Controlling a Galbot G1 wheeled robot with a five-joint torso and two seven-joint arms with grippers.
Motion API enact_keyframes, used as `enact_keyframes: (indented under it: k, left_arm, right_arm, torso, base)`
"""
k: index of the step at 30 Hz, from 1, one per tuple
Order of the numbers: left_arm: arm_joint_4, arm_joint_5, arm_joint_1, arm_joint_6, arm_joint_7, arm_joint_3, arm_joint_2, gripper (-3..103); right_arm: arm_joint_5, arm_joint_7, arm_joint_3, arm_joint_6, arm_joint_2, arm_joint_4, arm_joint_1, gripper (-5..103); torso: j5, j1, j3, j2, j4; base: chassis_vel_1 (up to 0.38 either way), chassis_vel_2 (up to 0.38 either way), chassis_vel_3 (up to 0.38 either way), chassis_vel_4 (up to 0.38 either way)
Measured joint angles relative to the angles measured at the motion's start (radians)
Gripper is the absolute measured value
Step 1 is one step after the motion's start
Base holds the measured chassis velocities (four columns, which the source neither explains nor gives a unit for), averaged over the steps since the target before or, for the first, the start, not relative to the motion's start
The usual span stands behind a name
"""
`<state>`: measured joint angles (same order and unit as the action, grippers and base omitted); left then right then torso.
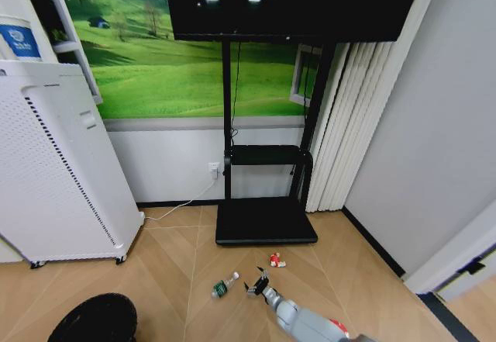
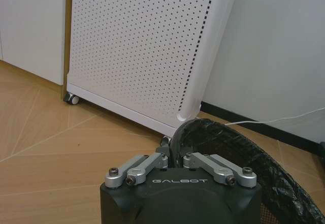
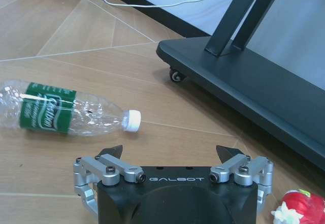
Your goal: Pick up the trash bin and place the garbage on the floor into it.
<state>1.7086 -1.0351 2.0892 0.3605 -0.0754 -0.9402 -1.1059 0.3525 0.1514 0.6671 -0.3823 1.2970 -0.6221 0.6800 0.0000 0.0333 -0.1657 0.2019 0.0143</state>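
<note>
The trash bin (image 1: 91, 319), round and black with a bag liner, is at the lower left of the head view. In the left wrist view my left gripper (image 2: 175, 158) is shut on the trash bin's rim (image 2: 244, 145). On the floor (image 1: 356, 280) lies the garbage: a clear plastic bottle with a green label (image 1: 225, 285) (image 3: 71, 115) and a small red and white piece (image 1: 277, 260) (image 3: 299, 208). My right gripper (image 1: 257, 285) (image 3: 170, 152) hangs open low over the floor, between the two pieces, with the bottle's white cap close to one fingertip.
The flat black TV-stand base (image 1: 266, 222) (image 3: 264, 97) on castors sits just beyond the garbage. A tall white perforated appliance on wheels (image 1: 58, 179) (image 2: 142, 51) stands at the left, beside the bin, with a white cable (image 1: 182, 202) along the wall. Curtains (image 1: 349, 125) hang at the right.
</note>
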Motion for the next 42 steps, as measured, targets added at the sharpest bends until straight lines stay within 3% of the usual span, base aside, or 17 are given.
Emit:
enact_keyframes:
  k: [12, 23, 30, 42]
  left_arm:
    - [-0.004, 0.007, -0.007, -0.001, 0.006, 0.008, -0.003, 7]
    - [-0.002, 0.007, -0.007, -0.001, 0.007, 0.007, -0.004, 7]
    - [-0.002, 0.008, 0.003, -0.001, 0.007, 0.001, 0.003, 7]
    - [-0.009, 0.000, 0.000, 0.002, 0.001, -0.004, 0.011, 7]
  right_arm:
    - [0.025, 0.012, 0.018, 0.005, 0.014, -0.013, -0.007, 100]
    - [0.046, 0.078, 0.038, 0.024, 0.011, -0.066, 0.020, 100]
    - [0.174, 0.122, 0.068, 0.083, 0.073, -0.079, -0.016, 100]
    - [0.237, 0.227, 0.098, 0.152, 0.115, -0.141, 0.027, 100]
  torso:
    - [0.0000, 0.000, 0.000, 0.000, -0.0001]
    - [-0.0002, 0.000, 0.000, 0.000, 0.0001]
    - [-0.0002, 0.000, 0.000, 0.000, -0.0003]
    - [-0.0002, 0.000, 0.000, 0.000, 0.0000]
  base:
    - [0.000, 0.000, 0.000, 0.000]
    - [0.000, 0.000, 0.000, 0.000]
    - [0.000, 0.000, 0.000, 0.000]
    - [0.000, 0.000, 0.000, 0.000]
